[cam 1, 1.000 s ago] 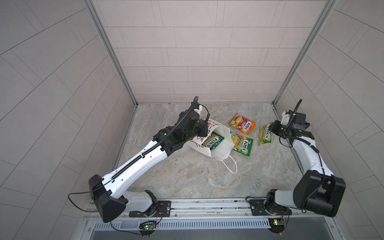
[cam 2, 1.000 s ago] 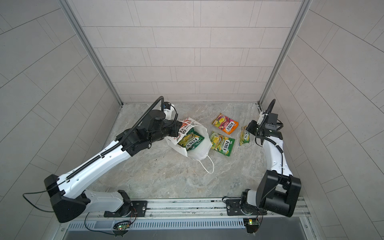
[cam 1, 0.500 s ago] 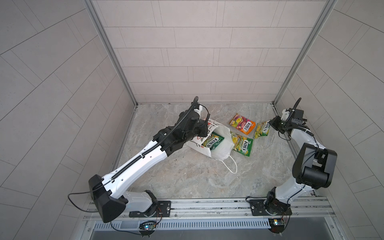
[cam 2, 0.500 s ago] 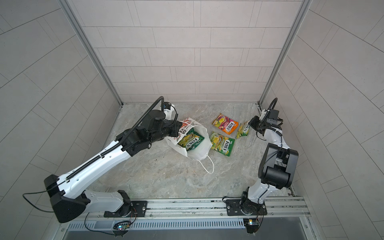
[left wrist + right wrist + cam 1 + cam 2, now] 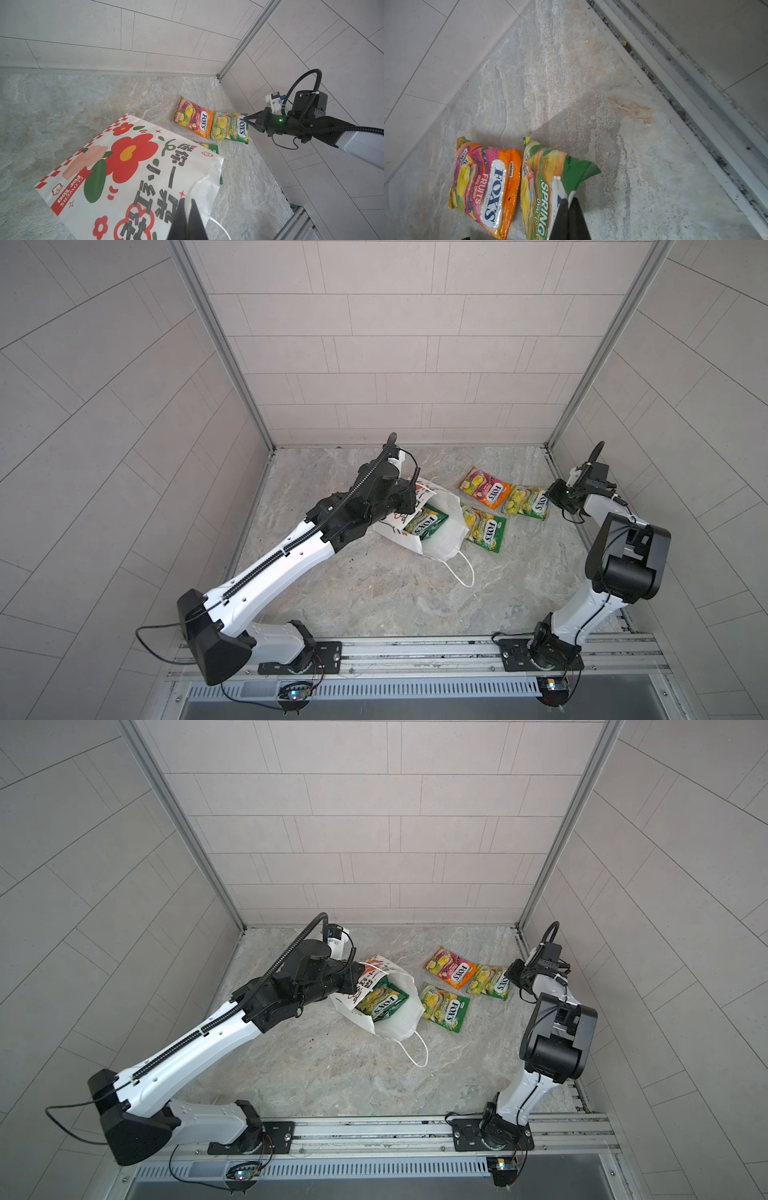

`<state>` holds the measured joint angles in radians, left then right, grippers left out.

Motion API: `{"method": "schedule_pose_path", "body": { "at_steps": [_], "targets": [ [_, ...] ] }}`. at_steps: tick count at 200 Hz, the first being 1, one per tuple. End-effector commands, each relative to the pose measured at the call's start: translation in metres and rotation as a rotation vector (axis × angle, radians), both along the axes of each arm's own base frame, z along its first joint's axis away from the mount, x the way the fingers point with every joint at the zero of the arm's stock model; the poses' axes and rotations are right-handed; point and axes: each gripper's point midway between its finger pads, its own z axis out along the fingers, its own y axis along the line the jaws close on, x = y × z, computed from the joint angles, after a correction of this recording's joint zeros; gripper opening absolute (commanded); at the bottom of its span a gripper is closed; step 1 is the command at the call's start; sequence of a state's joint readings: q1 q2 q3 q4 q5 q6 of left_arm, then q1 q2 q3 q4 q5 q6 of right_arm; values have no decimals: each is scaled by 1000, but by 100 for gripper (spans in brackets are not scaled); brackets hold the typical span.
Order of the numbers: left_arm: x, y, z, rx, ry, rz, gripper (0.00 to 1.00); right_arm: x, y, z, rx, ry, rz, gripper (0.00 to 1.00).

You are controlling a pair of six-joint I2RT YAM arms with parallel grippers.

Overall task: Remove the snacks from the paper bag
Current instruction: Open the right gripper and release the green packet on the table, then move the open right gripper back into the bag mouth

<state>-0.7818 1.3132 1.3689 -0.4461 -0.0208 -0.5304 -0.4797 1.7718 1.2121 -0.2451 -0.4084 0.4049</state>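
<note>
I watch both top views from high above the near rail. They look steeply down toward the far wall, side by side, and share almost the whole table. My left wrist camera rides close over the paper bag, facing right and far. It reaches the orange packet and the green packet. My right wrist camera hangs just above those same two packets, facing the far right corner, which the left wrist view also shows.
</note>
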Motion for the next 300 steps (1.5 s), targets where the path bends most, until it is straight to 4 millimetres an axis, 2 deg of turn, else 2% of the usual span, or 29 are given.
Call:
{"method": "schedule_pose_path", "body": {
  "at_steps": [1,24,35,46,57,85,100,118,158,208,227,254,294,296,300],
  "targets": [
    [-3,3,11,-12,-26,-1,0,-1,-10,-3,-56,41,-4,0],
    [-4,5,12,-8,-28,3,0,-1,-14,-4,-70,71,-4,0],
    [-4,6,11,-7,-27,4,0,-3,-15,-4,-74,88,-6,11],
    [-4,6,12,-8,-28,4,0,-5,-16,-2,-75,99,-12,30],
    [-5,6,11,-8,-27,3,0,-6,-16,1,-75,101,-23,43],
    [-6,7,11,-12,-26,4,0,-16,-12,20,-74,80,-42,62],
    [-6,7,13,-20,-31,2,0,-21,-1,35,-55,37,-29,63],
    [-6,6,14,-23,-31,-1,0,-28,24,48,31,-39,19,63],
    [-8,6,15,-26,-31,-10,0,-52,101,83,203,-224,182,62],
    [-10,4,14,-28,-22,-23,0,-111,212,119,193,-337,442,61],
    [-11,2,14,-32,-17,-30,0,-134,248,122,210,-412,516,60],
    [-12,-1,15,-44,-11,-42,0,-161,282,130,240,-453,632,60],
    [-11,0,16,-48,-15,-36,0,-186,331,122,228,-423,805,55],
    [-11,0,16,-48,-15,-35,0,-188,332,113,222,-405,808,54],
    [-11,0,16,-48,-15,-34,0,-190,337,108,212,-397,822,53]
  ]
}}
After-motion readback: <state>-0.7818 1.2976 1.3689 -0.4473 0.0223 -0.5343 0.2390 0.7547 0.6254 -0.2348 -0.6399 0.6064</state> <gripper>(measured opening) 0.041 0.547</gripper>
